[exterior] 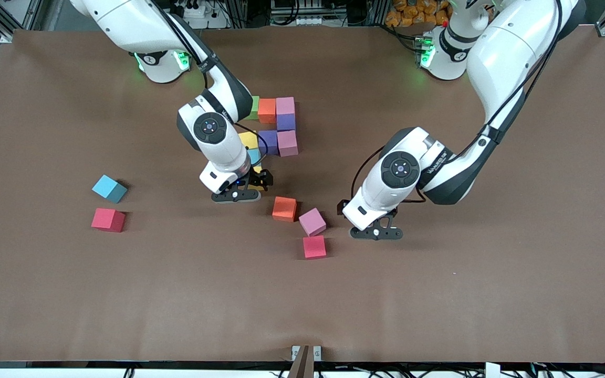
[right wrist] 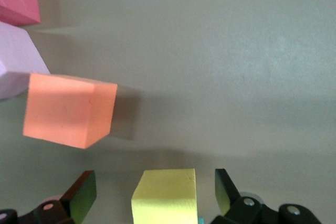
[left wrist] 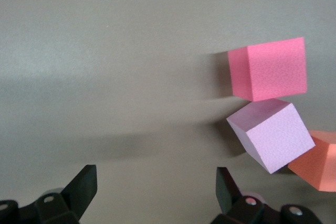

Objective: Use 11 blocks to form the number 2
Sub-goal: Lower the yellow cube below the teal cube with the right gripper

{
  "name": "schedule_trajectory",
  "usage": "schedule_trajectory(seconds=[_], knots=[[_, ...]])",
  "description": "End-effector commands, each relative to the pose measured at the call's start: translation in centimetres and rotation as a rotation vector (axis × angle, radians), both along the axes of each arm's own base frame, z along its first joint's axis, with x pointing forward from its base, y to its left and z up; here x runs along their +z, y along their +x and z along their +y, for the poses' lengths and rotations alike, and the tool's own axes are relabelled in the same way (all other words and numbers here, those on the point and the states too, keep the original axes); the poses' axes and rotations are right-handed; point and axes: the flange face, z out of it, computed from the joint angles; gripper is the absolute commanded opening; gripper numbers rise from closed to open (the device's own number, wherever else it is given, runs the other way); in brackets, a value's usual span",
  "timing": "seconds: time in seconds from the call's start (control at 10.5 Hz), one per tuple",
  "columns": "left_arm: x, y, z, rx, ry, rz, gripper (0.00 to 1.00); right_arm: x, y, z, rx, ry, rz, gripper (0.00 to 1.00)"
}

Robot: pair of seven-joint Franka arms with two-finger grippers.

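The number 2 stands partly built in the middle of the table: green point(exterior: 254, 106), orange point(exterior: 267, 110), pink point(exterior: 285, 105), purple point(exterior: 285, 122), pink point(exterior: 287, 143), purple point(exterior: 269, 142), yellow point(exterior: 248, 139) and light blue point(exterior: 254, 156) blocks. My right gripper point(exterior: 254, 176) is low at its nearer end, open, its fingers point(right wrist: 84, 192) above a yellow block point(right wrist: 165, 195). My left gripper point(exterior: 368, 223) hangs open and holds nothing point(left wrist: 155, 182), beside a loose mauve block point(exterior: 312, 221) point(left wrist: 273, 135).
Loose orange point(exterior: 284, 208) point(right wrist: 68, 109) and red point(exterior: 314, 247) point(left wrist: 273, 69) blocks lie with the mauve one between the two grippers. A light blue block point(exterior: 109, 188) and a red block point(exterior: 107, 219) sit toward the right arm's end of the brown table point(exterior: 439, 294).
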Motion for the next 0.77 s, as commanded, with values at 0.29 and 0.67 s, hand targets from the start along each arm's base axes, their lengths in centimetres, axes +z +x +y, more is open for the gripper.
schedule_trajectory(seconds=[0.29,0.67], knots=[[1.0,-3.3,-8.5,0.218,-0.170,-0.086,1.00,-0.4,4.6,4.8,-0.157,0.029,0.036,1.00],[0.7,-3.4,-8.4,0.270,-0.154,-0.096,1.00,1.2,9.1,-3.6,-0.179,-0.011,0.047,1.00]])
